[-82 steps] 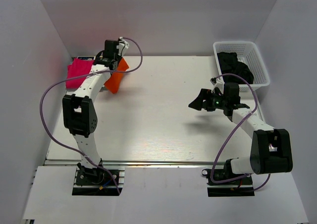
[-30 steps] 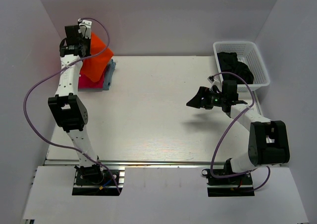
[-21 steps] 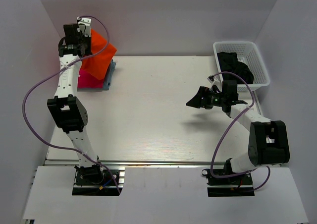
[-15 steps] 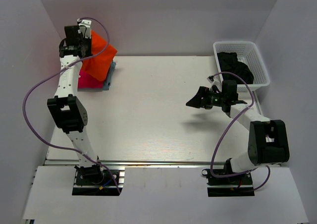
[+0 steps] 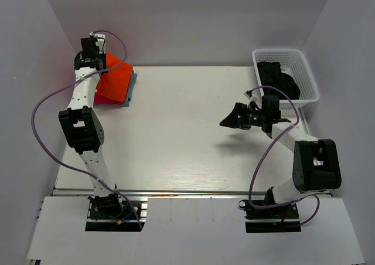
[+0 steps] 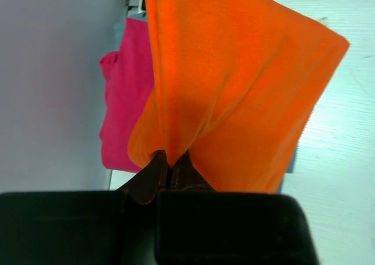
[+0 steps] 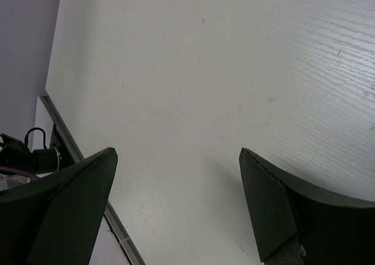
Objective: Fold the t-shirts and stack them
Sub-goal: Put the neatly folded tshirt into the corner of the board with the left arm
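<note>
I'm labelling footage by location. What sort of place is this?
Likely a robotics lab test cell: left arm and right arm bolted to a white table, plain white walls boxing it in, and t-shirts as practice items, an orange t-shirt at one corner, dark t-shirts in a basket.

The left arm stretches to the worktop's far left corner with the left gripper (image 6: 170, 166) pinched tight on a fold of the orange t-shirt (image 6: 234, 71), while the right arm bends above the right side, the right gripper (image 5: 230, 121) spread wide, pointing left, holding nothing.
</note>
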`<state>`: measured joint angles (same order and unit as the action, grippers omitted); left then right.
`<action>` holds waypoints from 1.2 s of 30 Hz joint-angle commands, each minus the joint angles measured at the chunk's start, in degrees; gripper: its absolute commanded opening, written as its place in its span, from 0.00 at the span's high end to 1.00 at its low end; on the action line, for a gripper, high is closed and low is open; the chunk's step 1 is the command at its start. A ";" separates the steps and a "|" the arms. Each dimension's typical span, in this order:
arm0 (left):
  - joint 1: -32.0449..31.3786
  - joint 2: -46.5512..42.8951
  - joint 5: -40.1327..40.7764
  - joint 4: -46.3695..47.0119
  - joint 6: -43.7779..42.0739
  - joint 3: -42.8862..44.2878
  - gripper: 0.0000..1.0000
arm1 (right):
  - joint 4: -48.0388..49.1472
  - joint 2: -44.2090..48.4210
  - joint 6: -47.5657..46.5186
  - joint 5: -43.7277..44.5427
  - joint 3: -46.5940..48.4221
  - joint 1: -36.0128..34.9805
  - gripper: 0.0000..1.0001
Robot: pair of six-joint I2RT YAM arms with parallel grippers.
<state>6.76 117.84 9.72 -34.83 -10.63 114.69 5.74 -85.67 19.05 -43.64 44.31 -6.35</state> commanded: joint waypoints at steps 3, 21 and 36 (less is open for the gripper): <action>1.85 0.28 4.87 1.69 0.61 1.33 1.00 | 0.85 -1.08 0.11 -0.40 3.05 0.11 0.10; 5.19 8.19 7.42 1.69 0.70 6.76 1.00 | 0.85 -4.77 1.25 -0.57 6.13 0.02 0.10; 5.72 7.33 8.76 -0.51 7.12 10.39 0.00 | 0.41 -4.24 0.20 -0.92 5.87 -0.06 0.10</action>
<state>12.27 131.20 21.17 -36.07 -5.69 126.08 5.72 -91.13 20.34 -43.66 49.01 -6.39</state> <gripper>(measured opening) 0.995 0.904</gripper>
